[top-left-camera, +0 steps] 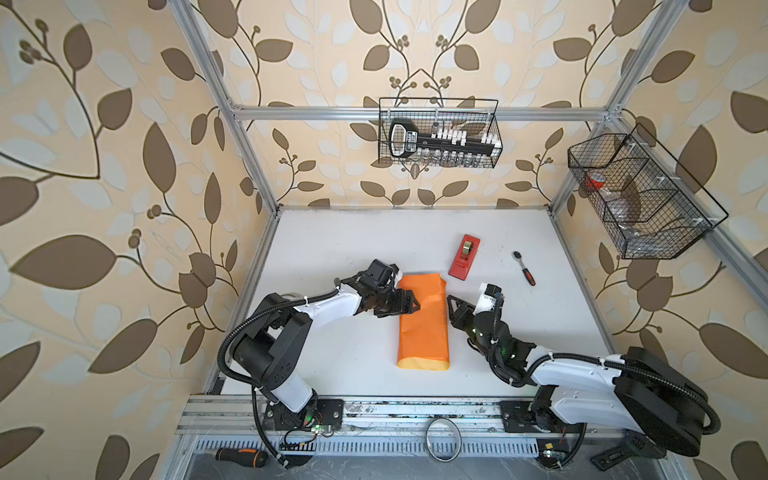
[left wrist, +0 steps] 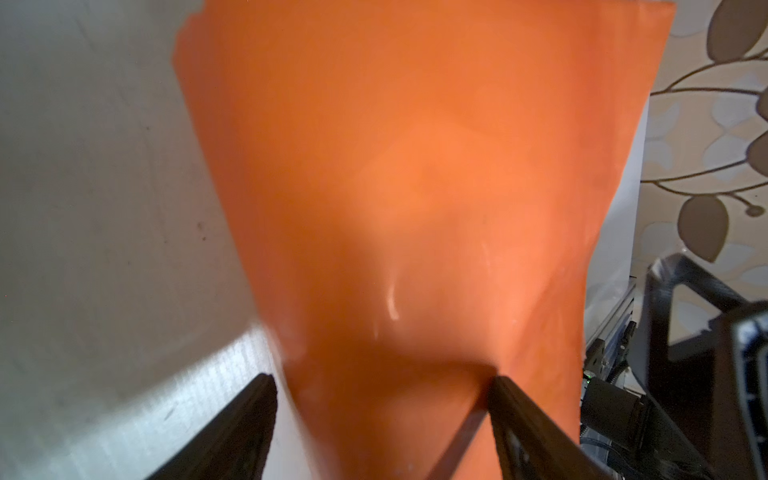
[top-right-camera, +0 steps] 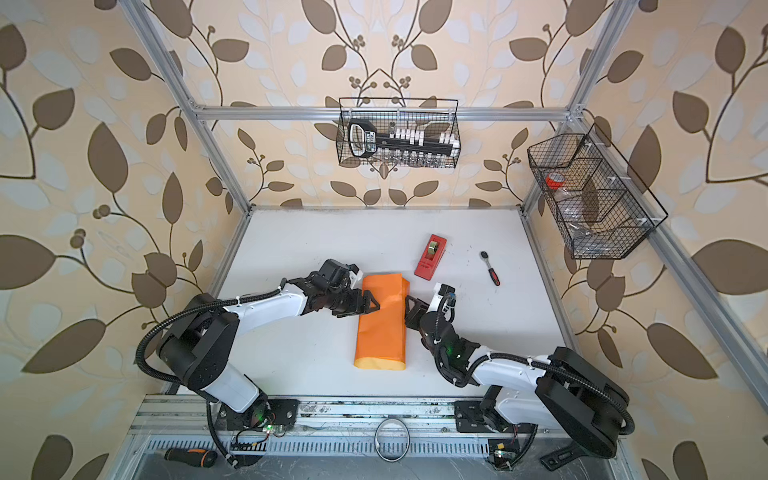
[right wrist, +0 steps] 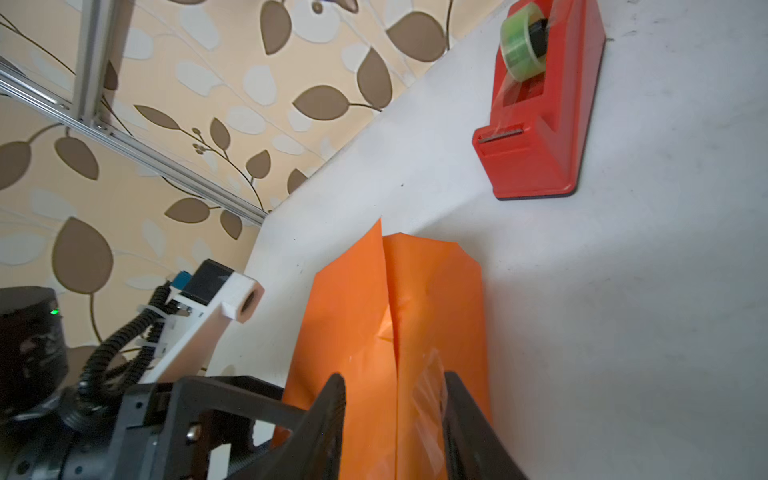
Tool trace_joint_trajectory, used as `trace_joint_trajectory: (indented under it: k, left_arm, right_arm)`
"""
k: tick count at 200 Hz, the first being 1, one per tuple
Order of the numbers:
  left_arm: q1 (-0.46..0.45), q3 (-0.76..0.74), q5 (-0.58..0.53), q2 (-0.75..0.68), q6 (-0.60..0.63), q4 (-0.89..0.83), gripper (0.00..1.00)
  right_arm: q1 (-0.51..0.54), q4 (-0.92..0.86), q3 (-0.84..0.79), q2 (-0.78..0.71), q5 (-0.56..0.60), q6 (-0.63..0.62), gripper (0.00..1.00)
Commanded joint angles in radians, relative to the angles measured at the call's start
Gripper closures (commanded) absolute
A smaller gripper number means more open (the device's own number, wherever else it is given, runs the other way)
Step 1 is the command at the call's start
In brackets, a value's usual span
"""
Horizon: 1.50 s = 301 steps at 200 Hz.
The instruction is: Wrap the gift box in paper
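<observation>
Top views both show the white table (top-left-camera: 332,249) with the paper (top-left-camera: 424,328) lying mid-table as a long orange bundle, folded over and running near to far. The gift box I cannot see. My left gripper (top-left-camera: 414,304) straddles the bundle's left edge toward its far end, jaws wide apart, one finger over bare table. My right gripper (top-left-camera: 449,309) sits at the right edge opposite, jaws apart over the seam. A red tape dispenser (top-left-camera: 464,257) stands just beyond the far right corner, and a small ratchet (top-left-camera: 524,268) lies further right.
</observation>
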Motion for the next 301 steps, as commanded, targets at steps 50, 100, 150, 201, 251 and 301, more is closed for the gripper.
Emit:
trace_joint_trajectory:
  k: [50,100,150,201,251,301]
  left_arm:
    - [-0.002,-0.04,-0.067,0.043,0.025,-0.109,0.19]
    - [-0.001,-0.034,-0.066,0.05,0.026,-0.111,0.18]
    - [-0.002,-0.03,-0.063,0.052,0.025,-0.111,0.18]
    - [-0.002,-0.03,-0.063,0.054,0.026,-0.112,0.19]
    - [-0.002,-0.03,-0.062,0.054,0.027,-0.113,0.19]
    - [-0.002,-0.031,-0.06,0.053,0.026,-0.112,0.19]
  right_arm:
    - [-0.105,-0.249,-0.041,-0.157,-0.059,-0.084,0.46]
    - [-0.137,-0.372,-0.013,-0.272,-0.178,-0.24,0.47]
    - [-0.144,-0.471,0.117,-0.112,-0.428,-0.317,0.54]
    - [-0.172,-0.436,0.161,-0.038,-0.53,-0.33,0.6]
    - [-0.181,-0.426,0.182,0.0,-0.542,-0.344,0.63]
    - [-0.184,-0.417,0.181,0.032,-0.532,-0.358,0.64]
